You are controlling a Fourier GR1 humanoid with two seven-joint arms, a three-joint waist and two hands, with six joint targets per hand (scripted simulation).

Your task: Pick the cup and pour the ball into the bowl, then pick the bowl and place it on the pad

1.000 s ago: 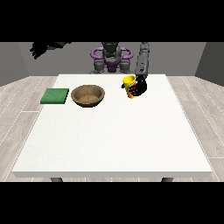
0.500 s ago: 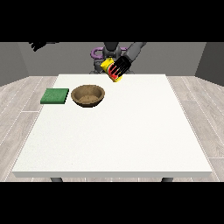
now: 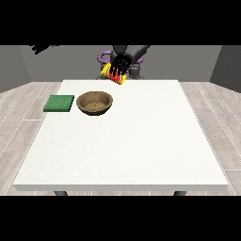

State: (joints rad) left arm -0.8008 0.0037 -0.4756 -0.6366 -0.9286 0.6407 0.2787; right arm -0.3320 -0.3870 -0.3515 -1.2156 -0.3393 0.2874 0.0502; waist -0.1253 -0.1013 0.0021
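- Hand at the view's right point(image 3: 119, 66) has its fingers curled round the cup point(image 3: 114, 74), held in the air above the surface's far edge, near the middle.
- Cup is yellow with red showing; it looks tilted, but which way the mouth faces can't be told. Ball not visible.
- Bowl point(image 3: 95, 102) is brown and sits upright on the surface point(image 3: 127, 141) in the far-left part, below the cup and a bit toward the left edge and the near side.
- Key relation: the cup is not yet over the bowl; it's off to the bowl's far-right side. My call: the pour needs the cup carried toward the left and near, then tipped along its long axis toward the bowl's opening.
- Pad point(image 3: 59, 103) is green, flat, just beside the bowl on its left, by the left edge. They look apart, gap small.
- Hand at the view's left point(image 3: 41, 47) is raised well off the surface, beyond the far-left corner; can't tell its fingers.
- It's nearer the pad side; the cup hand is nearer the bowl.
- Surface is white. Room: grey walls, wood-plank floor.
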